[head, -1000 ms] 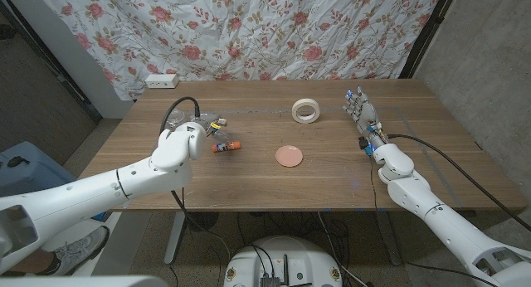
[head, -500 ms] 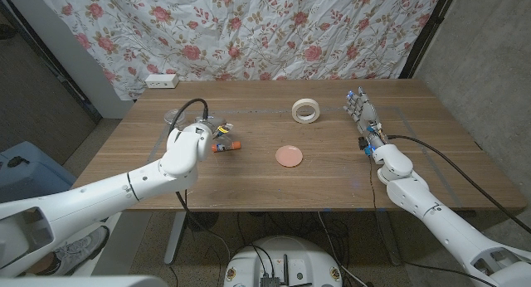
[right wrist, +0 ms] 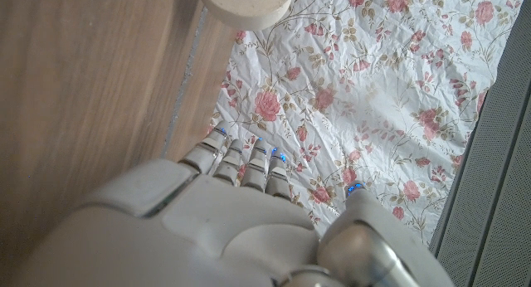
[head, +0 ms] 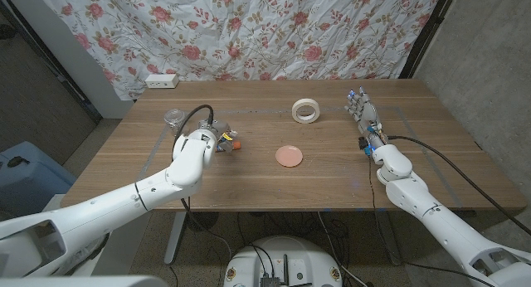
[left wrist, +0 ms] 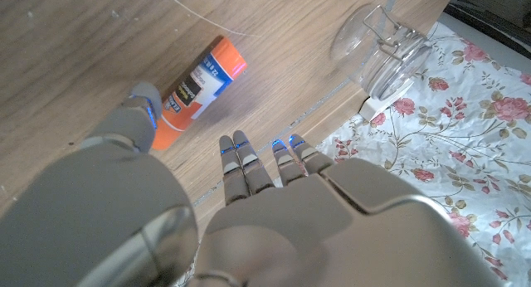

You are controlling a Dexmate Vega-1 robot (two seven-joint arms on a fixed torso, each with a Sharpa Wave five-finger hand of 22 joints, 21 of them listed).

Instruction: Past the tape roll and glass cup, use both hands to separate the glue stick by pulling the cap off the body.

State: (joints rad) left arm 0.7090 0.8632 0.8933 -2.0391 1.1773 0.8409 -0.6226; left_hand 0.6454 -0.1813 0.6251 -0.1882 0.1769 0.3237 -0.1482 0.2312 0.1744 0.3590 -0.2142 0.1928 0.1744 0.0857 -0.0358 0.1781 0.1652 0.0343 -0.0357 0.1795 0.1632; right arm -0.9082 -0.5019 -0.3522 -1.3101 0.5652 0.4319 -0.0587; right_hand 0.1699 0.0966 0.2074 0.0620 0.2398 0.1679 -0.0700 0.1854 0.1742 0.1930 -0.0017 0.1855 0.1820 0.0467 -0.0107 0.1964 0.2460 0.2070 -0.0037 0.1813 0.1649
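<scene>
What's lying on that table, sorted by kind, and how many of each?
Glue stick: 1
Glass cup: 1
Tape roll: 1
Small pink dish: 1
White power strip: 1
Total: 5

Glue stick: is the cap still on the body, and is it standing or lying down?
Cap on, lying down. The glue stick lies on its side on the table, in one piece with orange at both ends, just ahead of the left robot hand.
</scene>
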